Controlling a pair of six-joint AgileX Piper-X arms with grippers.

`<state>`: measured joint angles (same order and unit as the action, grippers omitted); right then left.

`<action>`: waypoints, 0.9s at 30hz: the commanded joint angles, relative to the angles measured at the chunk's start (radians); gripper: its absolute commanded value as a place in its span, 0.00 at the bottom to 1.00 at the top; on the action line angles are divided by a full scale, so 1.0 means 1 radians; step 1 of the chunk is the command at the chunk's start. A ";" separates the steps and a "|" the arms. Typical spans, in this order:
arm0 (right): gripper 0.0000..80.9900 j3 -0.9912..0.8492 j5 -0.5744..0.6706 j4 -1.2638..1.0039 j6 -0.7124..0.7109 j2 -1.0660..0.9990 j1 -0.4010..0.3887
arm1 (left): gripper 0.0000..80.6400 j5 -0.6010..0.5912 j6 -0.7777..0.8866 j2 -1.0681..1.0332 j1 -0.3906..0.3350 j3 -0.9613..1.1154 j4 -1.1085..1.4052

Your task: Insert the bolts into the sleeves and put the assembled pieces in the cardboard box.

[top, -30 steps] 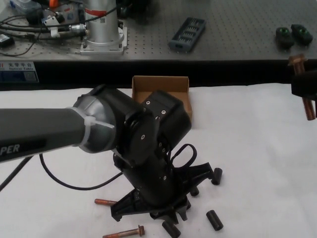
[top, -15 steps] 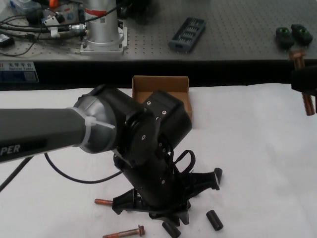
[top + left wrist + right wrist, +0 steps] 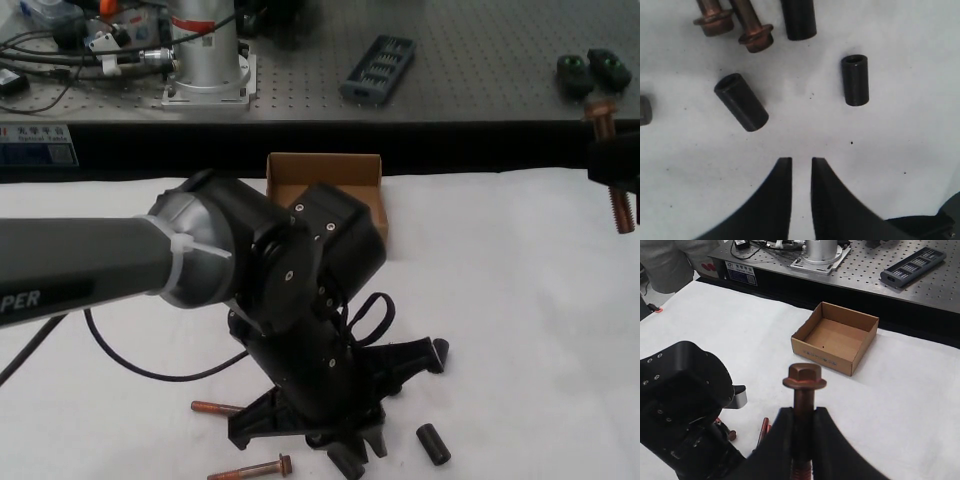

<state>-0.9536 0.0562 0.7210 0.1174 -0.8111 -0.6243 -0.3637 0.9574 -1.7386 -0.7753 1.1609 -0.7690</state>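
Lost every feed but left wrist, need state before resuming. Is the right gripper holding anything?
Observer: Yes. The right gripper is shut on a bolt, with the head sticking out above it.
Operator: Where's the cardboard box?
Observer: The cardboard box stands open on the white cloth, beyond the left arm in the high view.
Operator: Anything in it?
Observer: No assembled pieces in it, going by the right wrist view.

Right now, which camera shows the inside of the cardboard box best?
The right wrist view: the cardboard box lies whole and open, its floor in plain sight. In the high view the left arm hides part of it.
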 commanded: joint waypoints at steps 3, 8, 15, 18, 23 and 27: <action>0.03 -0.003 0.006 -0.017 0.002 0.008 0.007 | 0.14 -0.010 -0.066 0.001 0.005 0.011 0.015; 0.03 -0.003 0.006 -0.017 0.002 0.008 0.007 | 0.14 -0.017 -0.168 0.001 0.005 0.011 0.010; 0.03 -0.003 0.006 -0.017 0.002 0.008 0.007 | 0.14 -0.031 0.014 0.001 0.005 0.011 0.039; 0.03 -0.003 0.006 -0.017 0.002 0.008 0.007 | 0.14 -0.045 0.037 0.001 0.007 0.011 0.039; 0.03 -0.003 0.006 -0.017 0.002 0.008 0.007 | 0.14 -0.053 0.069 0.001 0.007 0.011 0.037; 0.03 -0.003 0.006 -0.017 0.002 0.008 0.007 | 0.14 -0.053 0.064 0.001 0.007 0.011 0.037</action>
<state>-0.9536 0.0562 0.7210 0.1174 -0.8111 -0.6243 -0.4154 1.0183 -1.7386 -0.7717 1.1609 -0.7355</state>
